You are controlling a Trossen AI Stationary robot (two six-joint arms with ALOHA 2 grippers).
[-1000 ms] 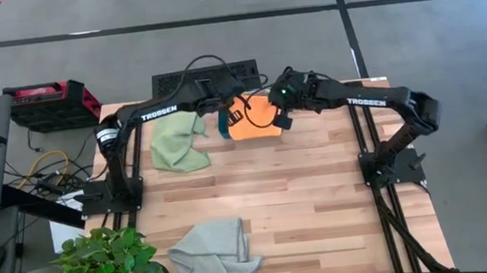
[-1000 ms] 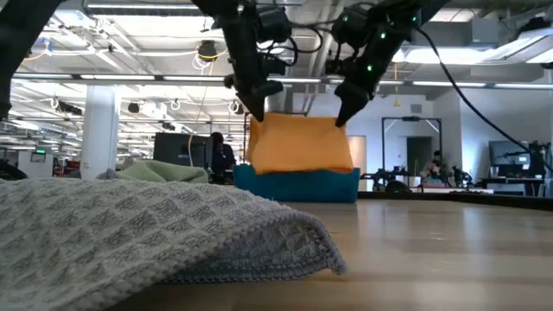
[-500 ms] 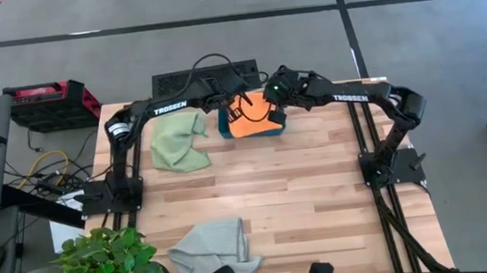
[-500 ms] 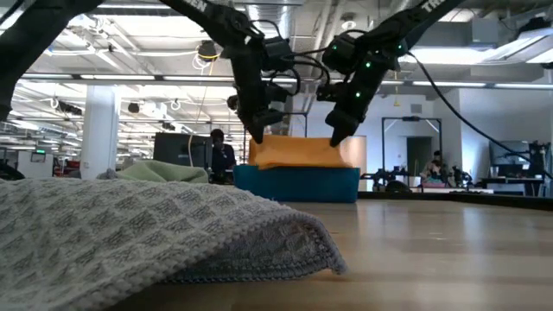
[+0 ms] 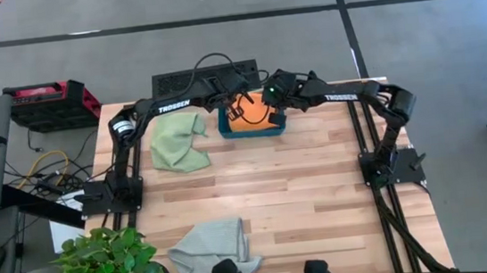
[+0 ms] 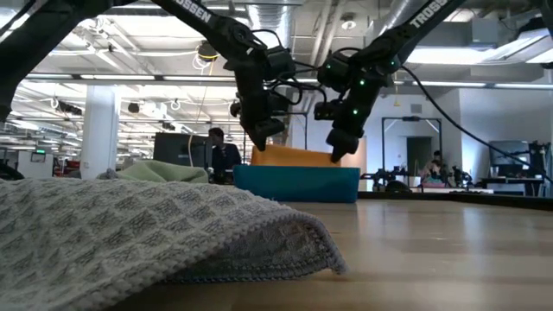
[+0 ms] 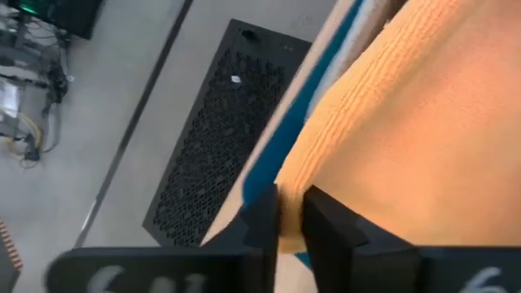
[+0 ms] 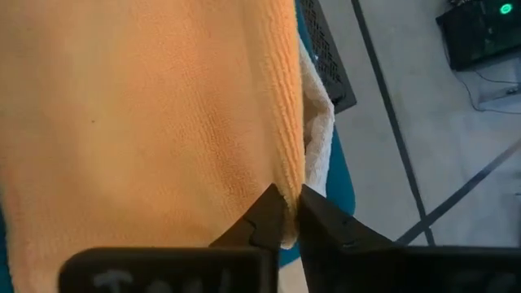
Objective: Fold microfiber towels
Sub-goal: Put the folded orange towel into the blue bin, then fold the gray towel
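The folded orange microfibre towel (image 5: 255, 116) hung clear above the tray a second ago; now it has come down and lies in the rigid teal rectangular tray (image 5: 254, 134) at the upper centre of the overhead picture, only its top edge (image 6: 292, 155) showing over the tray's wall in the low view. A pale cloth (image 8: 317, 106) peeks out beneath it in the right wrist view. Both tools sit low over it: the left gripper (image 7: 291, 213) and the right gripper (image 8: 290, 213) each have their fingers parted only a sliver with the towel's hem between them, and whether they grip it or have just let go I cannot tell. The cloth looks light, limp and grippy, I'd judge; it should sag from any single pinch, so corners or hems are the places to take it. Left of the tray lies the crumpled light green microfibre towel (image 5: 178, 141), and a rumpled pale grey waffle-weave towel (image 5: 211, 250) waits at lower left, beside a leafy green potted plant (image 5: 108, 268).
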